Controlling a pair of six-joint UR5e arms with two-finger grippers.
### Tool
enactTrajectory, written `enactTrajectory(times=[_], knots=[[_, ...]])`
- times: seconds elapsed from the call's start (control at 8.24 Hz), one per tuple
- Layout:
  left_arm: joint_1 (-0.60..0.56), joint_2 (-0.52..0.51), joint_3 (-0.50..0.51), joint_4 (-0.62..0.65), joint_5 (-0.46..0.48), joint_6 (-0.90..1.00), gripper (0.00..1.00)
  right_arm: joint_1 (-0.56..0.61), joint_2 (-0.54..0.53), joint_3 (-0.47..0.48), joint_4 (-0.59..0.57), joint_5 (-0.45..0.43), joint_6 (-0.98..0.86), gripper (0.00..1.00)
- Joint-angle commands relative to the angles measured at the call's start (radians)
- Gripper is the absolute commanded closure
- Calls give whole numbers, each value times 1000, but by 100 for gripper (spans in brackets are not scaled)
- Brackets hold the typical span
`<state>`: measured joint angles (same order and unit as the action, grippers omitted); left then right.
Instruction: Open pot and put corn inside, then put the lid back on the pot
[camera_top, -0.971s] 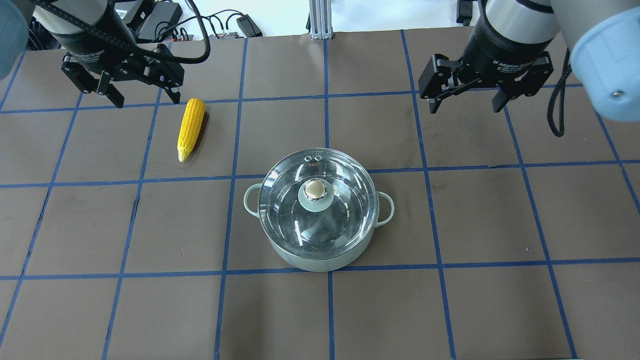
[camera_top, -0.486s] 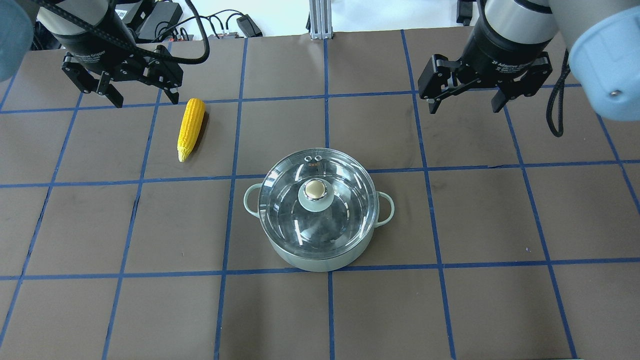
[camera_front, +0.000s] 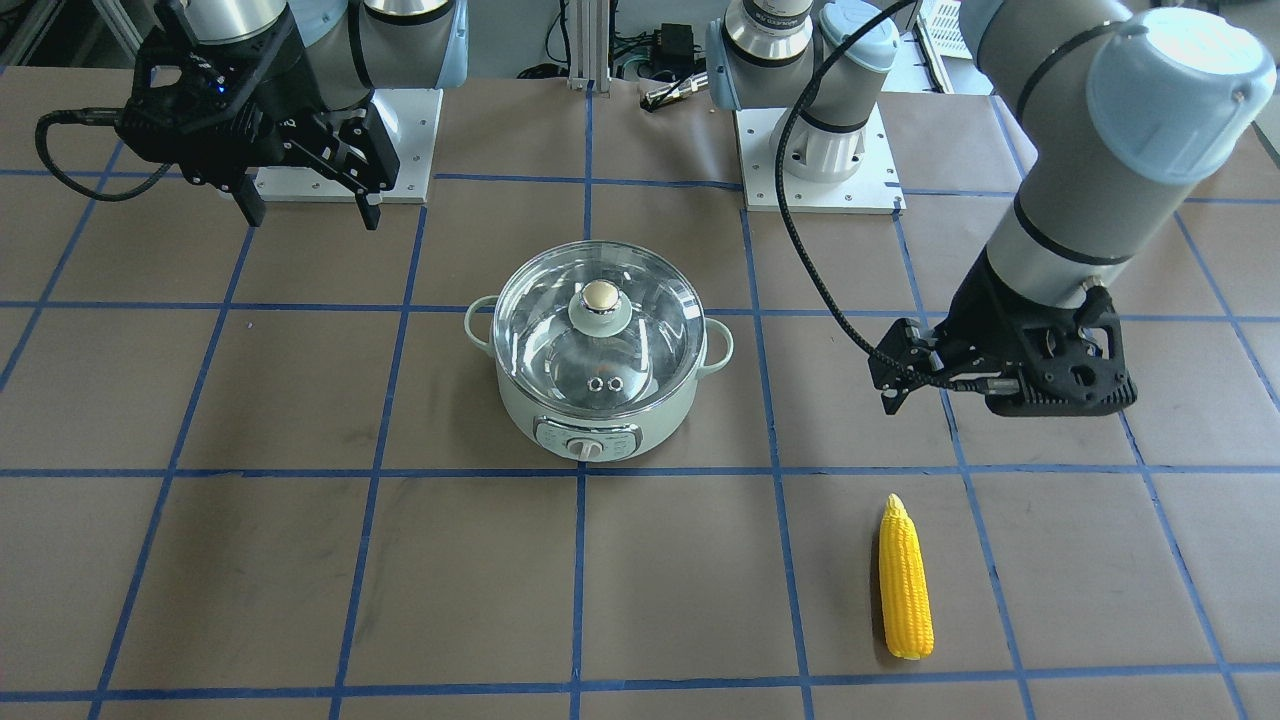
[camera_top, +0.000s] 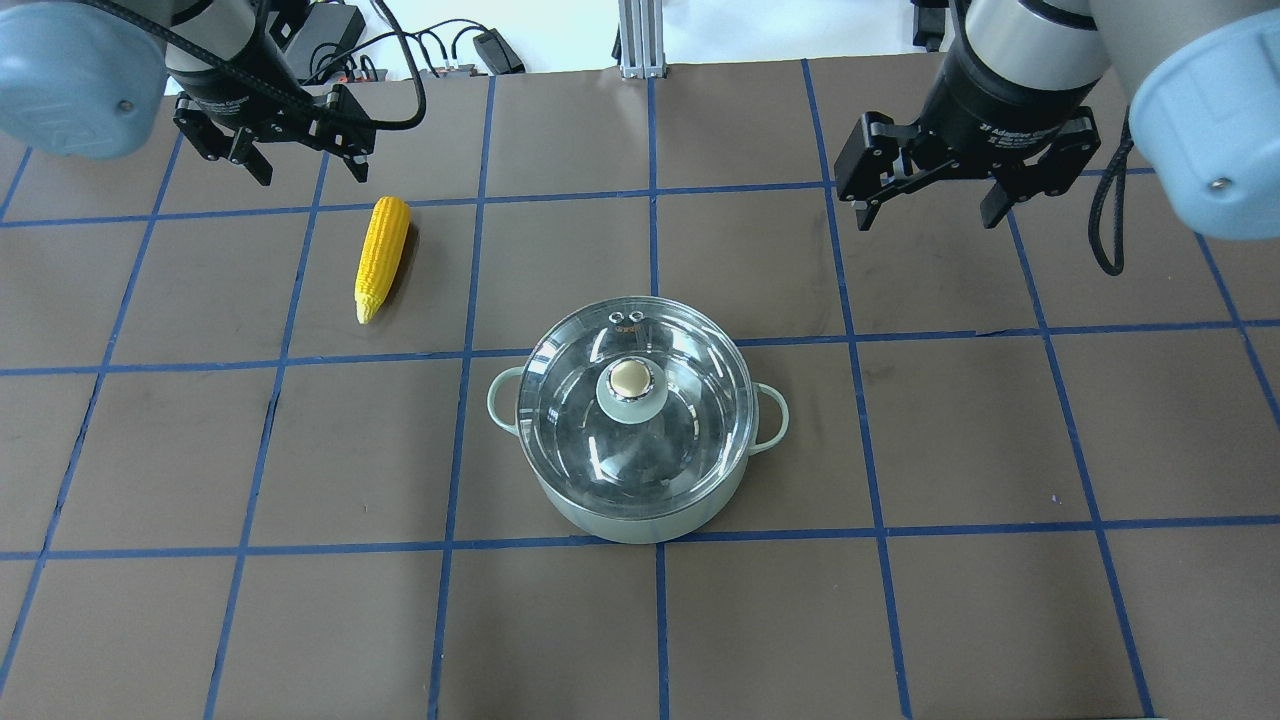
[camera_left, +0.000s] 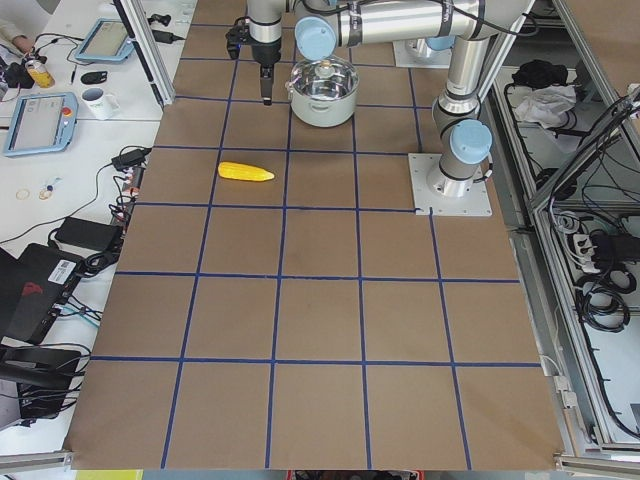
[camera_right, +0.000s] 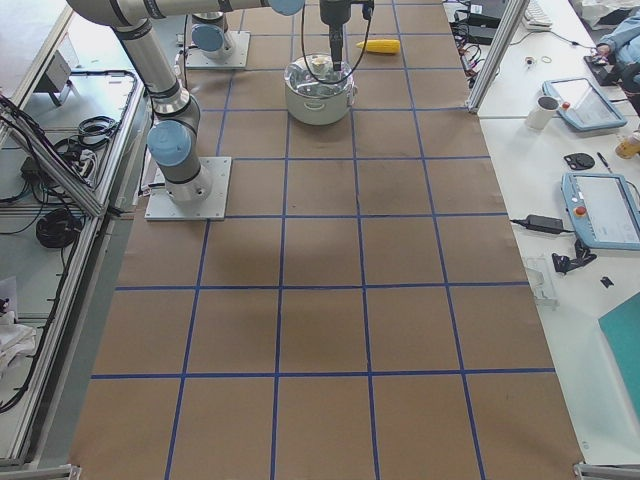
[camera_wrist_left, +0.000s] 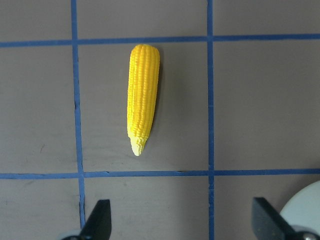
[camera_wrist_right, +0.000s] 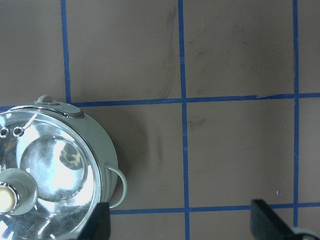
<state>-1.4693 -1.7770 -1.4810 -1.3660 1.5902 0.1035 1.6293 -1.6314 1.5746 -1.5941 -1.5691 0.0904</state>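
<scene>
- In the middle of the table (camera_top: 1000, 620), the pot (camera_top: 640, 525) has the lid (camera_top: 660, 440) on, only steel inside.
- The corn (camera_top: 382, 255) lies apart.
- My left gripper (camera_top: 312, 165) and right gripper (camera_top: 928, 215) are spread.

Under the left gripper (camera_top: 312, 172) you see a brown table (camera_top: 200, 450) gridded with blue tape (camera_top: 652, 240); beyond it lie cables (camera_top: 440, 68).

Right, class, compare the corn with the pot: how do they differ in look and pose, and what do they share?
The corn is bright yellow; the pot is pale mint green. The corn is a long tapered cob lying flat; the pot is round, upright and closed by its glass lid. Both rest on the brown table, with nothing gripping them.
</scene>
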Motion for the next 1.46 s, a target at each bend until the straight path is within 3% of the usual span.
enactTrajectory(times=[0.0,0.24,0.49,0.97,1.34], knots=[[41,-114,-1,91,0,65,0,88,76,1,-16,14,63,0],[79,-169,-2,105,-3,51,0,264,201,2,-129,12,188,0],[93,-284,-15,256,-12,169,0,400,338,5,-278,12,360,0],[99,-357,-22,329,-15,234,0,422,343,31,-276,14,368,1],[99,-407,-22,349,-49,234,0,422,341,42,-234,14,408,9]])
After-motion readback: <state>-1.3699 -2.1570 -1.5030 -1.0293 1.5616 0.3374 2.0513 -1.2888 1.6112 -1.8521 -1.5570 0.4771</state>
